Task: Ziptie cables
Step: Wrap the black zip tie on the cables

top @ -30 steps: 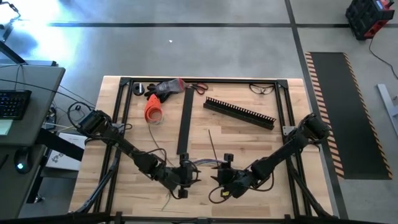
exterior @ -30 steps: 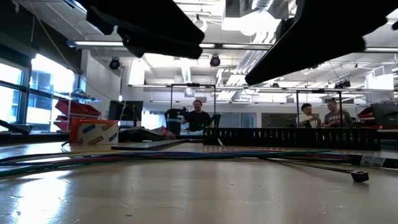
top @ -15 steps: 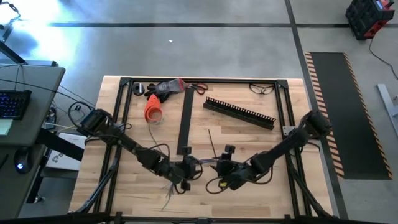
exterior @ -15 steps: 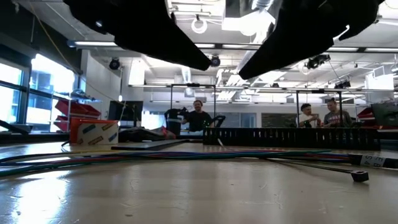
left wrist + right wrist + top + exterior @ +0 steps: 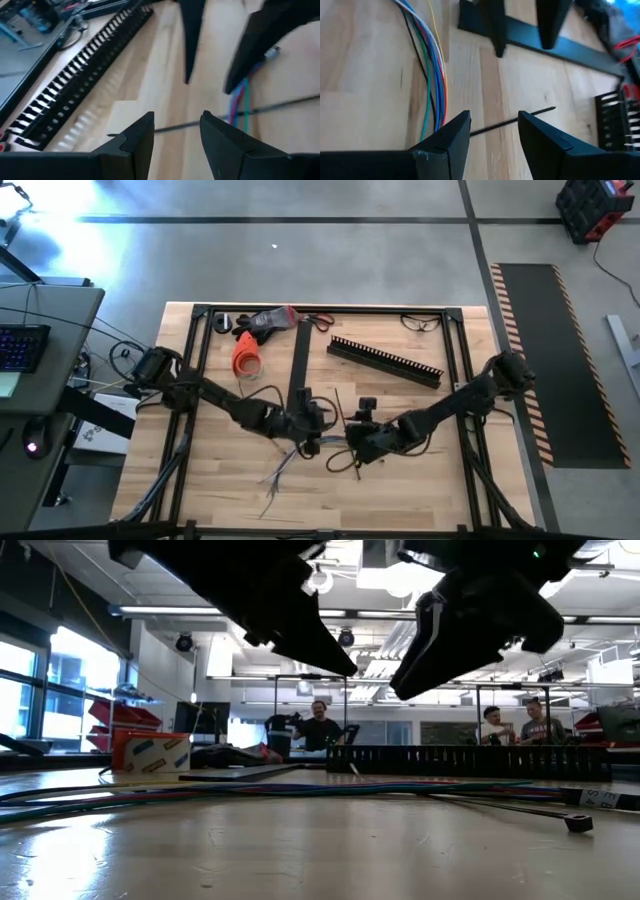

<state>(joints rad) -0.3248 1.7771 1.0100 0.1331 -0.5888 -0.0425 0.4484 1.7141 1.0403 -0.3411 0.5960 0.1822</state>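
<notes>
Cables (image 5: 280, 472), a loose bunch of thin wires in mixed colours (blue, green, red, white), lie on the pale wood table (image 5: 215, 480) near its front edge, nothing holding them.

Change over the last sec: both arms moved away from the front edge toward table centre. Left gripper (image 5: 312, 423) & right gripper (image 5: 358, 432) now face each other beside the flat black rigid strip (image 5: 298, 365), fingers parted, empty. Looks like the bundle isn't gathered yet, no tie on it.

Wrist views show a thin black zip tie (image 5: 512, 121) lying flat just ahead of the fingers; high view barely resolves it. Low view alone shows the tie's head (image 5: 577, 823) & people in the room behind.
</notes>
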